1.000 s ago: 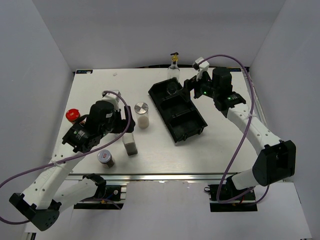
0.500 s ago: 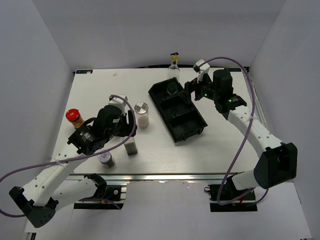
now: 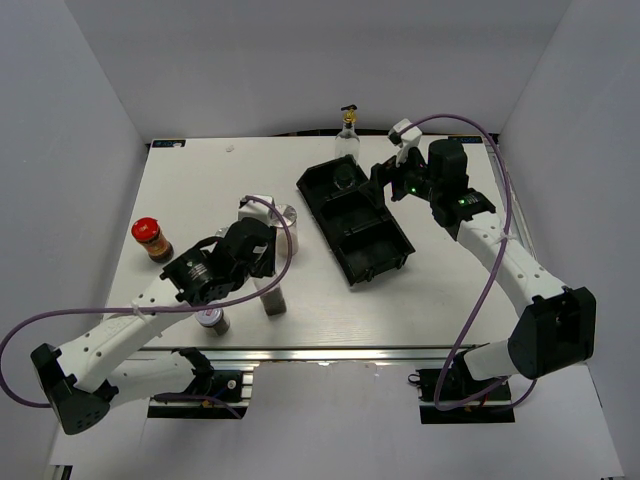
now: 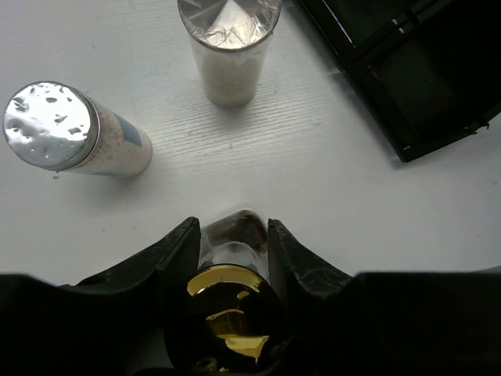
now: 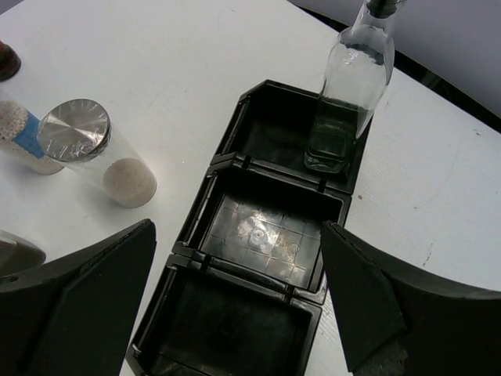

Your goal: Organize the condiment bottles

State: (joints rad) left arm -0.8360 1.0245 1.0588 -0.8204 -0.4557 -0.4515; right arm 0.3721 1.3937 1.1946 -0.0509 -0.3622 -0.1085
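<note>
While the right arm hangs where it was, the left arm has swung in toward the middle of the table (image 3: 200,180). Its left gripper (image 4: 232,229), spread wide a second ago, has now clamped shut on the upper part of a tall glass bottle (image 3: 273,298). The gold pour spout (image 4: 227,294) sits right between the black fingers (image 4: 184,243). That bottle stands upright near the front edge.

With the arm shifted over, the red-capped jar (image 3: 150,236) now stands out in the open at the left, well apart from everything else. The silver-lidded jar (image 4: 228,47) of white grains is just beyond the clamped bottle, and from above the left wrist half hides it. The dark jar with the pale lid (image 4: 53,125) stands to the near left, tucked beside the forearm.

Over on the right, the black tray (image 3: 378,262) lies at an angle. A second glass bottle (image 5: 348,86) stands upright in its far compartment. The right gripper (image 5: 235,235) hovers above that end of the tray, jaws spread wide, holding nothing.
</note>
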